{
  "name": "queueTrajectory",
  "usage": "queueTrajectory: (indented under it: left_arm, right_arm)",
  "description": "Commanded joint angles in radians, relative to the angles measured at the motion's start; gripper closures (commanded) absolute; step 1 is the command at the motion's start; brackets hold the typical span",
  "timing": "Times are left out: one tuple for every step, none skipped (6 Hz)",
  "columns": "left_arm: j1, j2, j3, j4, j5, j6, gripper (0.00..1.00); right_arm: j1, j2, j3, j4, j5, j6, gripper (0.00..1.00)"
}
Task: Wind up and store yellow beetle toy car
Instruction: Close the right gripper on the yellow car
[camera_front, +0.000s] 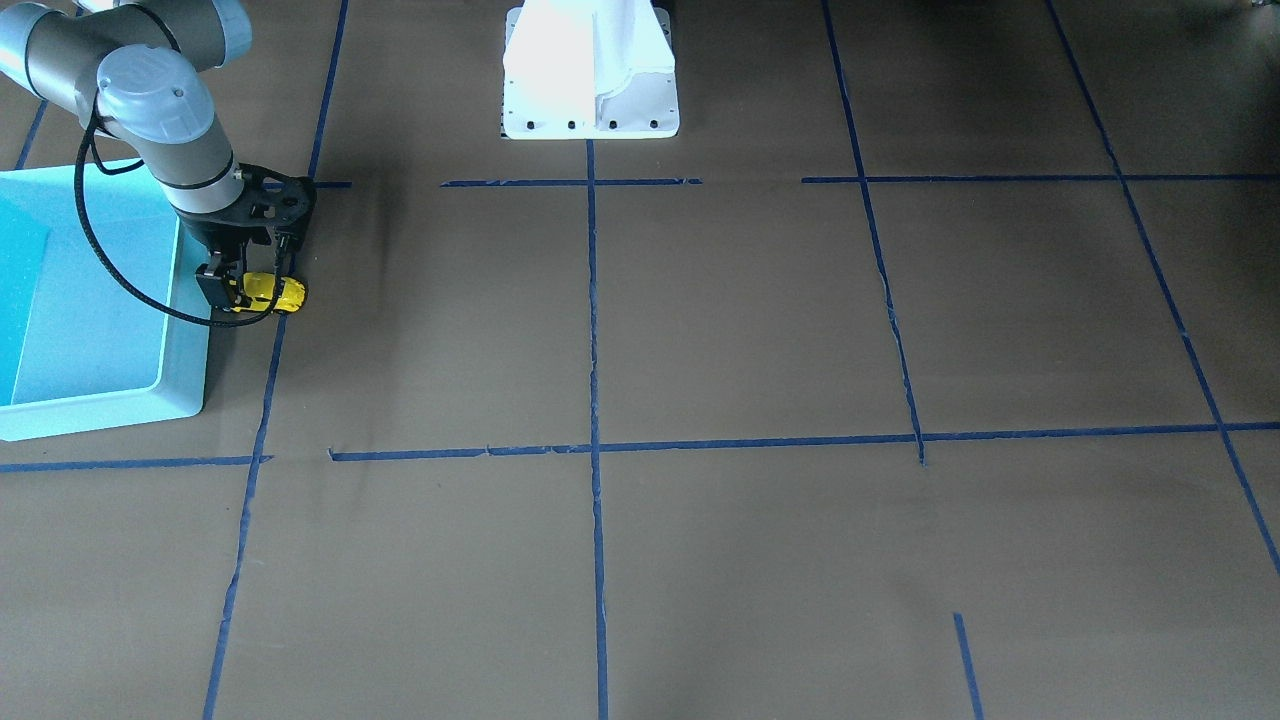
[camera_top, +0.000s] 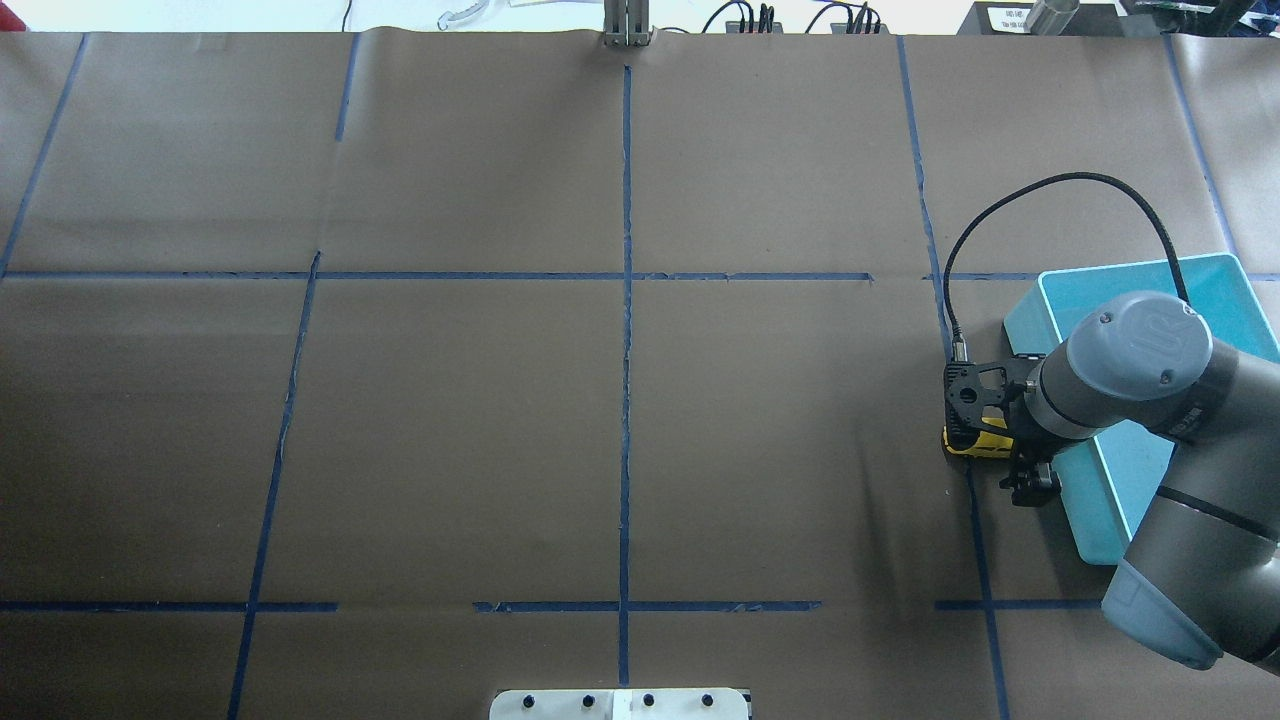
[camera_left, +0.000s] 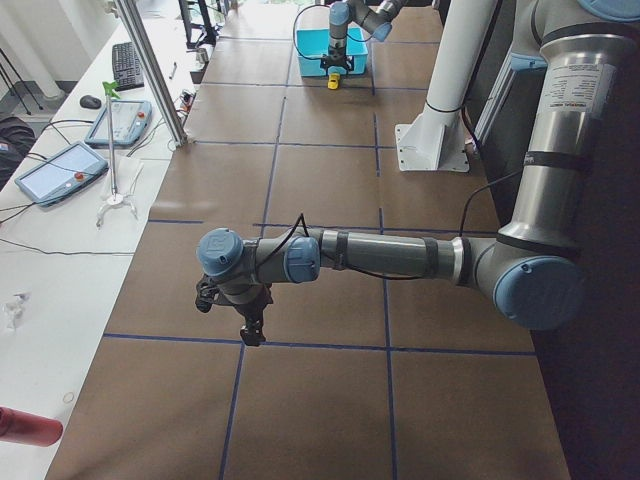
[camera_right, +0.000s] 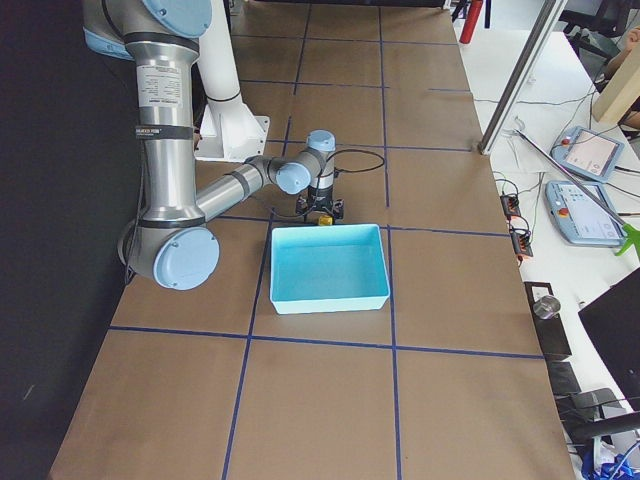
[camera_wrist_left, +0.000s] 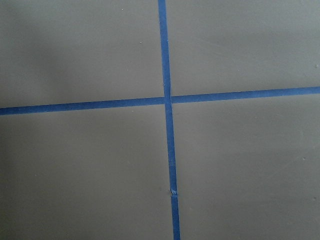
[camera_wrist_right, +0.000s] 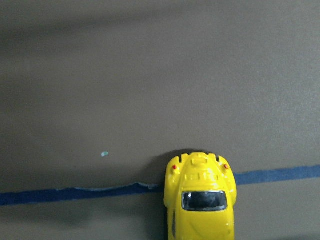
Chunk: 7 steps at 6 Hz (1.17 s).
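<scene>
Right end effector sits down over the yellow beetle toy car, just outside the turquoise bin.
Readable text: only a UR logo on the right arm's joint cap; the sleeve label is too small to read. The car is on the table, across a blue tape line, just beside the bin's outer wall. A black cable loops off the wrist. The right arm reaches over the bin with its wrist pointing straight down. Fingers are open, so it's not clamped on the car. The left arm is stretched low and level, well apart. The left end effector points down near a tape crossing; opening can't be told.
</scene>
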Motion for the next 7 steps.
queueTrajectory:
  left_arm:
    - [0.0,0.0,0.002,0.0,0.0,0.0,0.0]
    - [0.0,0.0,0.002,0.0,0.0,0.0,0.0]
    - [0.0,0.002,0.002,0.0,0.0,0.0,0.0]
    - [0.0,0.0,0.002,0.0,0.0,-0.001,0.0]
    - [0.0,0.0,0.003,0.0,0.0,0.0,0.0]
    - [0.0,0.0,0.002,0.0,0.0,-0.001,0.0]
    - [0.0,0.0,0.0,0.0,-0.002,-0.003,0.0]
  right_arm:
    - [-0.008,0.011,-0.026,0.006,-0.002,0.001,0.01]
    - [-0.008,0.02,-0.03,0.006,-0.003,-0.001,0.24]
    - [-0.008,0.023,-0.032,0.006,-0.003,-0.004,0.69]
    - [-0.005,0.023,-0.006,0.001,-0.028,-0.004,0.99]
    - [0.0,0.018,0.014,-0.003,-0.043,-0.004,1.0]
    - [0.003,0.017,0.072,-0.052,-0.068,-0.002,1.0]
    - [0.003,0.026,0.162,-0.135,-0.068,0.001,1.0]
